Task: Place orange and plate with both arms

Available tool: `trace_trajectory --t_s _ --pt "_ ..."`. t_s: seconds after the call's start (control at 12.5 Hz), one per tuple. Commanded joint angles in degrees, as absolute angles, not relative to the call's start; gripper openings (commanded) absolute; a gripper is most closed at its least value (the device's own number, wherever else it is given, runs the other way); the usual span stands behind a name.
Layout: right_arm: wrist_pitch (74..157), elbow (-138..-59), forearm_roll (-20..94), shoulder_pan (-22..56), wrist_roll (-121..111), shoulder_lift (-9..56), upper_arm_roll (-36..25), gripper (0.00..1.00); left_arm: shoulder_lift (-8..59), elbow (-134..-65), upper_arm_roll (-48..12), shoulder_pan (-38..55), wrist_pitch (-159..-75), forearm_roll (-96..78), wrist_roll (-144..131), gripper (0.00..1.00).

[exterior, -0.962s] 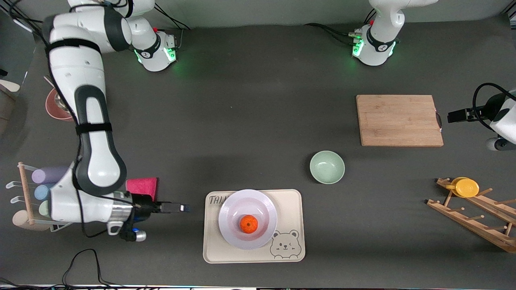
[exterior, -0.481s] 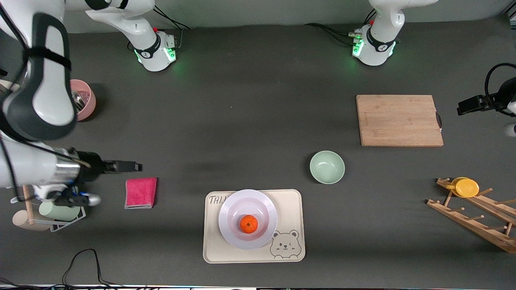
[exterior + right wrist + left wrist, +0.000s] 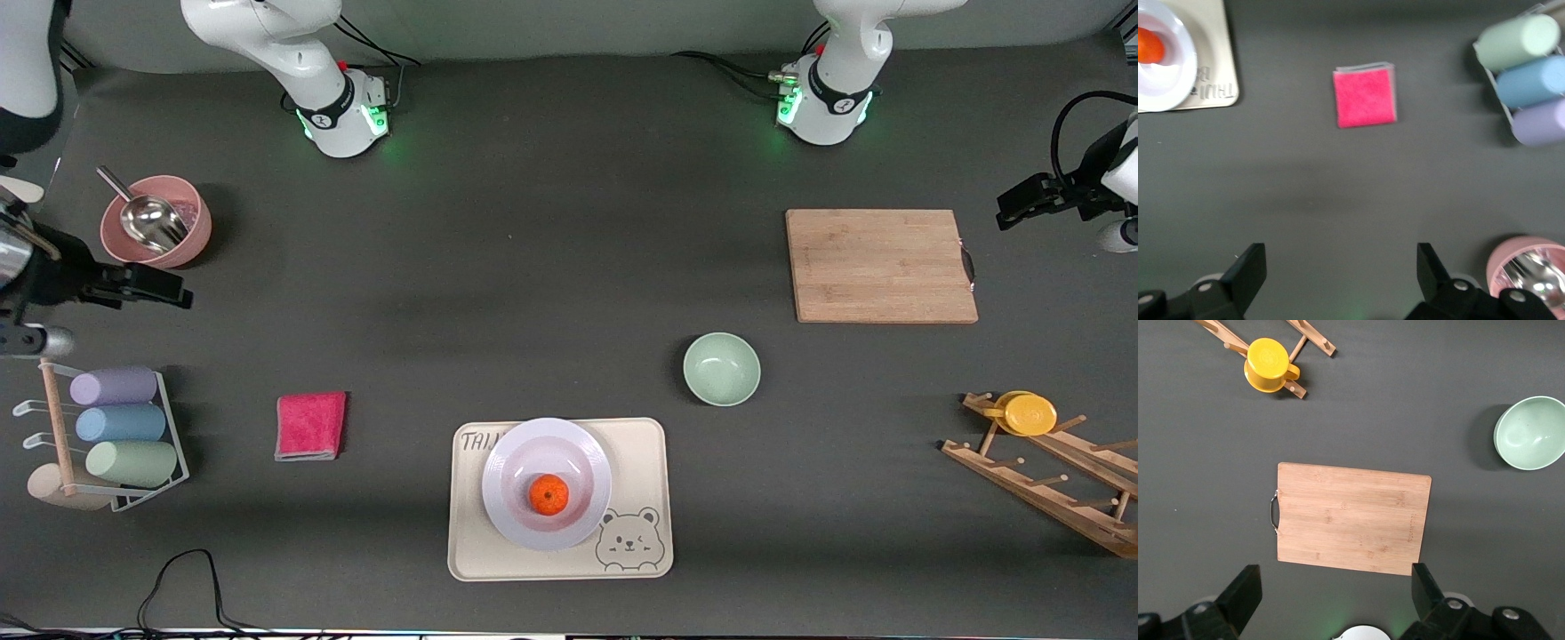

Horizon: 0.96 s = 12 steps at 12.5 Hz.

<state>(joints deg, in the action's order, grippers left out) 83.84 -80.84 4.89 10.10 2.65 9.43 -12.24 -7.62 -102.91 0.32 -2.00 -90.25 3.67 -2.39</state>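
The orange [image 3: 548, 494] sits in the plate [image 3: 546, 483], round and prone to rolling; the plate is stiff, best gripped at its rim. Left gripper [image 3: 1331, 600] over the table beside the board [image 3: 1351, 517] and right gripper [image 3: 1341, 277] near the cloth [image 3: 1365, 97] both hang spread apart, empty.

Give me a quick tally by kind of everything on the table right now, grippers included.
Orange: 1, on the plate
Plate: 1, on the bear tray
Bear tray: 1
Bowls: 2, green bowl, pink bowl holding a metal scoop
Cutting board: 1
Pink cloth: 1
Racked cups: 5, purple cup, blue cup, green cup, beige cup, yellow cup
Open grippers: 2, left gripper, right gripper
Total: 14
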Motion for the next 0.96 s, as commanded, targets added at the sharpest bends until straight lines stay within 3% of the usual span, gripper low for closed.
trace_trajectory --t_s 0.0,0.88 --pt "89.5 -91.5 2.6 8.1 3.7 2.3 -11.0 1.00 -8.2 -103.4 0.5 -1.1 -90.9 3.8 -3.5 1.00" --pt "90.2 -91.1 -1.0 8.2 2.5 1.9 -11.2 1.00 -7.2 -101.9 0.5 -1.2 -90.2 3.8 -3.5 1.00"
